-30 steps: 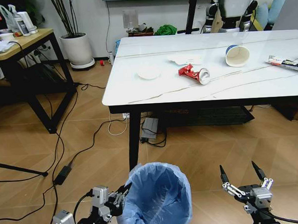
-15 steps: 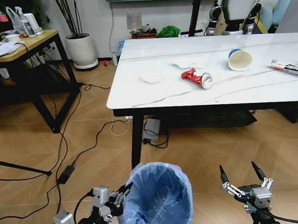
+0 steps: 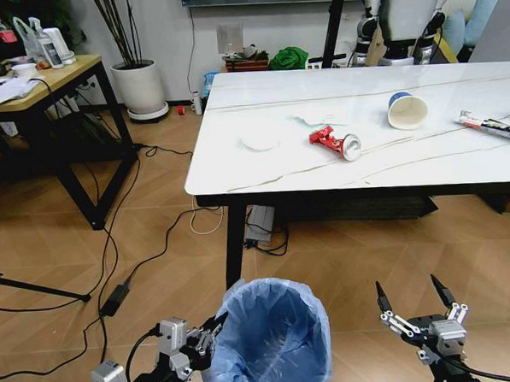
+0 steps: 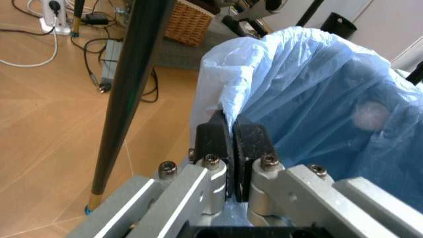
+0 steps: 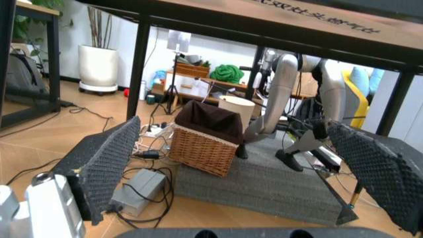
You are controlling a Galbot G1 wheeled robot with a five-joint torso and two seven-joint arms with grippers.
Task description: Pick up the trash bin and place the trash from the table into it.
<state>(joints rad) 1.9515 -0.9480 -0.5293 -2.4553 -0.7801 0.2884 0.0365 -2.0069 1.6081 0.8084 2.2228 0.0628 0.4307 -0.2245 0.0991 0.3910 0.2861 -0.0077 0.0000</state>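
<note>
Your left gripper (image 3: pixel 213 328) pinches the blue-bagged trash bin (image 3: pixel 275 331) rim, below the table (image 3: pixel 236 162) edge. Your right gripper (image 3: pixel 412 301) waits beside it, jaws spread. Crushed red can (image 3: pixel 336 140) lies on the table.

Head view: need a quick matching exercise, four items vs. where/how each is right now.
Column 1:
1. trash bin
2. crushed red can
3. paper cup
4. right pincer

Column 2:
A. on its side on the table, right of the can
B. open, empty, low over the floor
C. rim pinched by the left pincer
D. lying mid-table, right of the flat white disc

Pairs: 1-C, 2-D, 3-A, 4-B
</note>
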